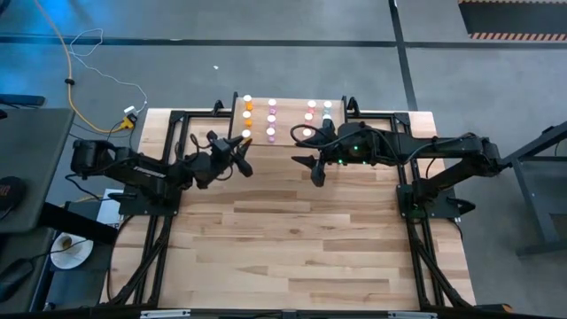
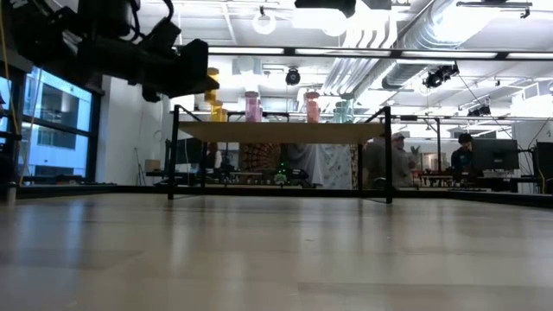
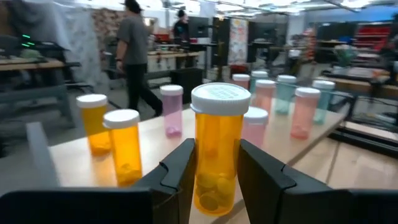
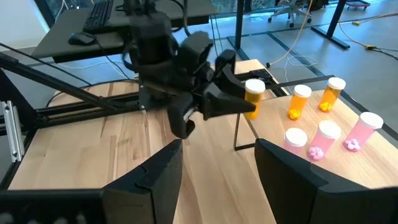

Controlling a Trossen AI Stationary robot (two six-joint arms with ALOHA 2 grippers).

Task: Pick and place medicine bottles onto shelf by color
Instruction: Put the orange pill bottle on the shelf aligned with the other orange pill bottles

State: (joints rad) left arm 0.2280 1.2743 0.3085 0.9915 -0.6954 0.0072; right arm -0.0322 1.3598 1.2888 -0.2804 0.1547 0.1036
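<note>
Left gripper (image 3: 216,180) grasps orange bottle (image 3: 218,149) | right gripper (image 4: 217,163) released | shelf (image 1: 288,120) part-hidden

Grey floor (image 1: 266,62) with yellow cable (image 1: 66,62); white ducts (image 2: 389,34) on bright ceiling; blue-lit window (image 2: 52,130); distant workbenches, person (image 3: 134,56) walking, perhaps monitor (image 2: 494,155) at right.

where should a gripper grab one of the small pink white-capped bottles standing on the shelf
Probably around the mid-body, below the white cap, fingers either side, coming in level from the shelf's open front edge. The pink bottle stands upright with neighbours close beside it, so a straight front approach seems least likely to knock them. The left gripper holds its orange bottle just so.
</note>
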